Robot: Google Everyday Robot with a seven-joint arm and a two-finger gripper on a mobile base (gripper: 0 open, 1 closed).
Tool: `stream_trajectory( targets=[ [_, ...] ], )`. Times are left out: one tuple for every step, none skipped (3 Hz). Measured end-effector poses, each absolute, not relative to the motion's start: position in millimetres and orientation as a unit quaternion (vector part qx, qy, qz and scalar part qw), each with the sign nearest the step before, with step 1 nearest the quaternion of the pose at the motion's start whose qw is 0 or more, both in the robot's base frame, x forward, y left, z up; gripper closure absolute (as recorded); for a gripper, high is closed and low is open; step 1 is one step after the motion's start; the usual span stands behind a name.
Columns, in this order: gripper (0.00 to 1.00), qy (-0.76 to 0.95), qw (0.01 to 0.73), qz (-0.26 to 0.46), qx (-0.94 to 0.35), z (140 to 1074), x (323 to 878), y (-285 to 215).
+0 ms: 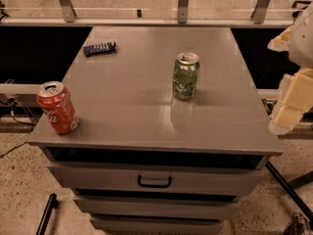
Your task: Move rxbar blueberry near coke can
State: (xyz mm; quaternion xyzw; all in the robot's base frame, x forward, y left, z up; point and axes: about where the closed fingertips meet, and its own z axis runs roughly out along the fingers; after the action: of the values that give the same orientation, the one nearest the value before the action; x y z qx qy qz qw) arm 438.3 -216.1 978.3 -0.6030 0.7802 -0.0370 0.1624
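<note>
The rxbar blueberry [100, 48] lies flat at the far left of the cabinet top [146, 106], well apart from the coke can [57, 107] at the near-left corner; the gripper [292, 99], fully open, hangs beyond the right edge, so the approach appears pending, requiring a reach past the green can [185, 76].

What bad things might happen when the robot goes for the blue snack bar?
The claw is off the right side of the cabinet, so reaching across to the rxbar blueberry might bump the green can. The coke can stands right at the front-left edge; a nudge might knock it off.
</note>
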Motion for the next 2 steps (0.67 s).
stream_trajectory(
  targets=[
    [0.0,0.78,0.162,-0.037,-0.603,978.3,438.3,-216.1],
    [0.0,0.775,0.198,-0.024,-0.599,983.7,452.1,-211.2]
  ],
)
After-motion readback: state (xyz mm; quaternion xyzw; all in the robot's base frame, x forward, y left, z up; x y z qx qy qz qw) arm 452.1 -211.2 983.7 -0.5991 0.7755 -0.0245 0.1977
